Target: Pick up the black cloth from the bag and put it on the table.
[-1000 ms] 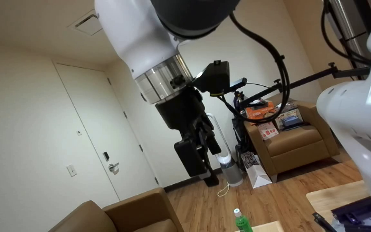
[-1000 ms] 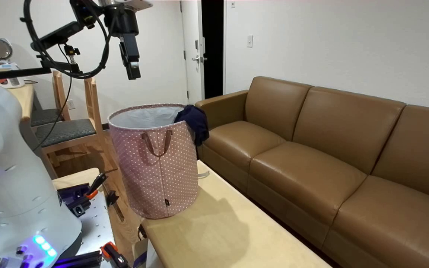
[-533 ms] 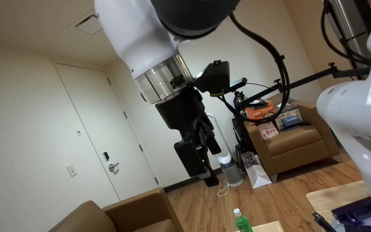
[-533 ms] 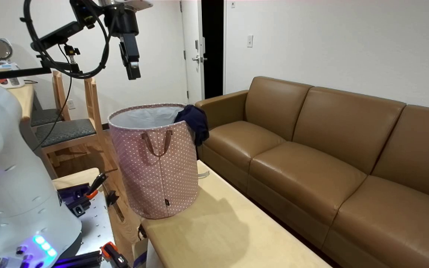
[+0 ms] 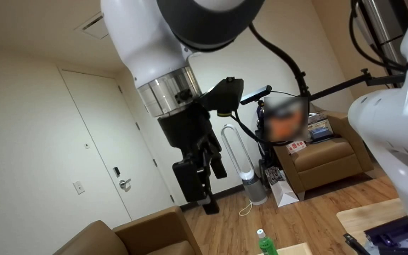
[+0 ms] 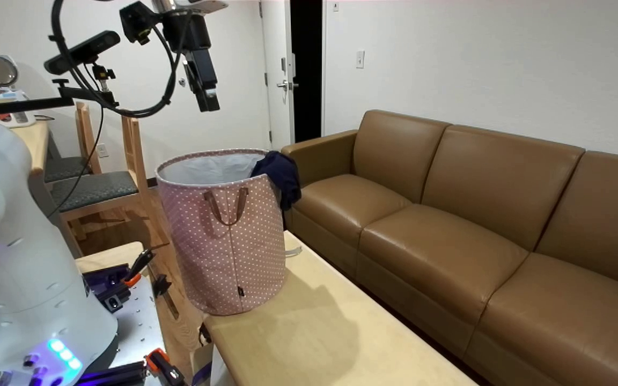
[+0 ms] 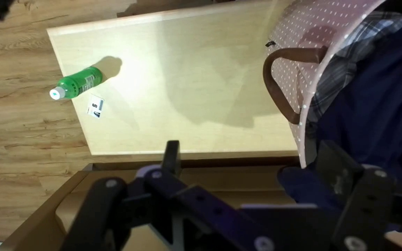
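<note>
Black and spread wide, the claw [image 7: 251, 155] grips nothing, higher than the polka-dot bag [image 6: 220, 254]. Dark cloth [image 7: 375, 101] lies partly inside it, beside plaid fabric [image 7: 337, 71], and hangs over the rim [image 7: 313, 91]. Pinching too near that edge could catch rim or plaid; lifting might then tip the bag across the table [image 7: 215, 69].

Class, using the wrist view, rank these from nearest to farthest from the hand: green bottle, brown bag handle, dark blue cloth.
1. Dark blue cloth: right side, partly hidden behind the hand.
2. Brown handle: upper right, on the outside of the bag.
3. Green bottle: far left, near the left edge of the table.
</note>
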